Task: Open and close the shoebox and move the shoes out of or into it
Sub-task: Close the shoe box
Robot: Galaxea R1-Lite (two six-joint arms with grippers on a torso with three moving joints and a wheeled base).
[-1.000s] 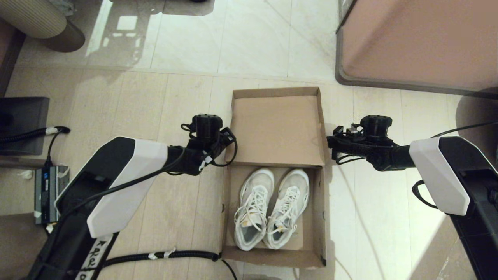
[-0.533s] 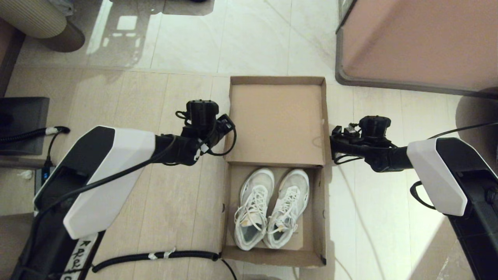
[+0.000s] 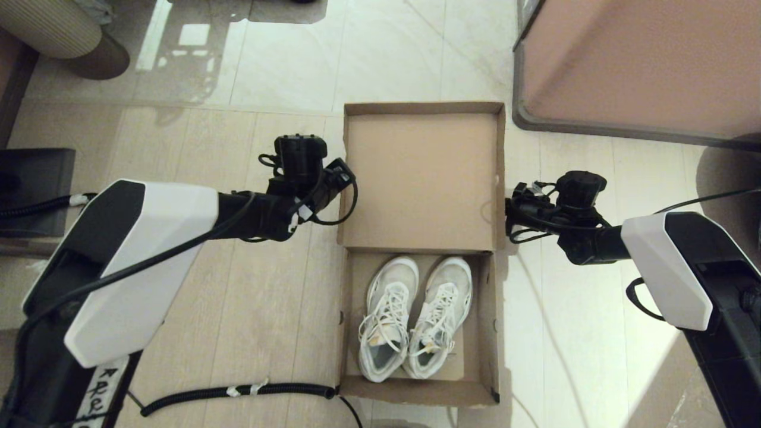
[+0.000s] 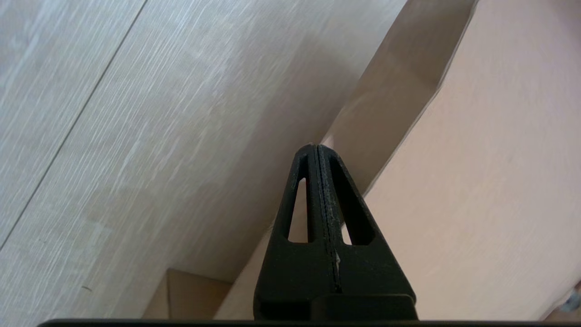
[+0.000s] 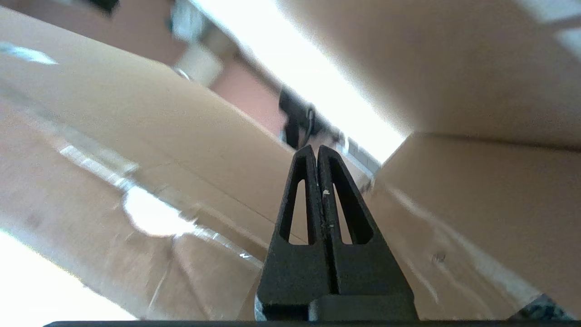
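The brown cardboard shoebox (image 3: 489, 333) stands open on the floor in the middle of the head view. Its hinged lid (image 3: 419, 178) is tilted up on the far side, inner face toward me. The pair of white lace-up shoes (image 3: 416, 318) lies side by side in the box. My left gripper (image 3: 341, 178) is shut, its tip against the lid's left edge; the left wrist view shows its closed tips (image 4: 316, 146) beside the lid's side flap (image 4: 399, 91). My right gripper (image 3: 509, 209) is shut at the lid's right edge, with cardboard (image 5: 136, 136) close around the closed tips (image 5: 316, 147).
A large pinkish-brown, dark-rimmed furniture block (image 3: 642, 65) stands at the far right. A black corrugated cable (image 3: 238, 391) runs along the floor to the box's near left corner. A dark box (image 3: 35, 190) and a ribbed beige cylinder (image 3: 53, 30) sit at the left.
The lid has swung further up, its far edge now higher and wider in the head view. Both shut grippers have moved up and away from me along with it.
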